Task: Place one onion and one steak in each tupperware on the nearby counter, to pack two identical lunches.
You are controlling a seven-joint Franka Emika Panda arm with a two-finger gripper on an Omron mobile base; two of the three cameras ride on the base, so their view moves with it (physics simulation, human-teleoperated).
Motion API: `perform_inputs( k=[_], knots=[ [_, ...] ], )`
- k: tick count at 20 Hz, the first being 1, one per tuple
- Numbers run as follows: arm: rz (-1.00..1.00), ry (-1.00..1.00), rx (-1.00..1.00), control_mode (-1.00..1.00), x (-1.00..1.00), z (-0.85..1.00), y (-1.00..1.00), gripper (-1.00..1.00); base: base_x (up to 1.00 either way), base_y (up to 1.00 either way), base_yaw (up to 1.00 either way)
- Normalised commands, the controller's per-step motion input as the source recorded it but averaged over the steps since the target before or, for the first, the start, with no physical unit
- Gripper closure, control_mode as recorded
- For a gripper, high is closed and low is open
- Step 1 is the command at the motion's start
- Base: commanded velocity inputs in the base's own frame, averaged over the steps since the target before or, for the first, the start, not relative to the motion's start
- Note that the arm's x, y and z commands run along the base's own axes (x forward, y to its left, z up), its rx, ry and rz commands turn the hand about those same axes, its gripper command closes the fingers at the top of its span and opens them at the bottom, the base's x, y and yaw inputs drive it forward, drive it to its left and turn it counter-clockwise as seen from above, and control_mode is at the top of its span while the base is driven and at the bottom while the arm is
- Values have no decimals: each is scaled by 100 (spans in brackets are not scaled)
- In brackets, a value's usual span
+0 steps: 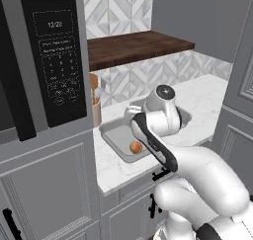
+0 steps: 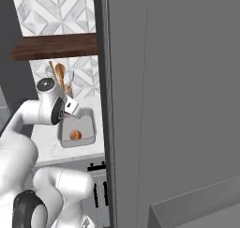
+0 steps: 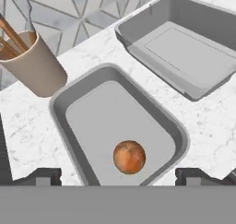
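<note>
Two grey tupperware trays sit on the surface (image 3: 27,126): the nearer tray (image 3: 69,98) lies directly below the claw, and the farther tray (image 3: 138,29) lies just beyond it. One onion (image 3: 129,157) rests inside the nearer tray. One beige utensil cup (image 3: 34,66) stands beside that tray, holding several wooden utensils.

Above the near tupperware (image 3: 64,126) the way down is open; only an onion (image 3: 129,157) lies in it. A utensil cup (image 3: 34,64) crowds its far corner. The second tupperware (image 3: 138,45) stands apart across bare tabletop (image 3: 207,121). A dark wooden shelf (image 1: 133,46) overhangs behind.
</note>
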Motion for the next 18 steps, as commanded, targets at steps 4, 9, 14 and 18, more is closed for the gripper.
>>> perform_inputs(
  k=[4, 9, 14, 18],
  knots=[
    [0, 0, 0, -100, -100, 50, -24, -100, 0, 0, 0],
    [0, -2, 0, 100, -80, 4, -10, -100, -20, 0, 0],
    [0, 0, 0, 100, 0, 0, 0, -100, -100, 2, -3],
    [0, 0, 0, 100, 0, 0, 0, -100, -100, 20, -8]
  ],
)
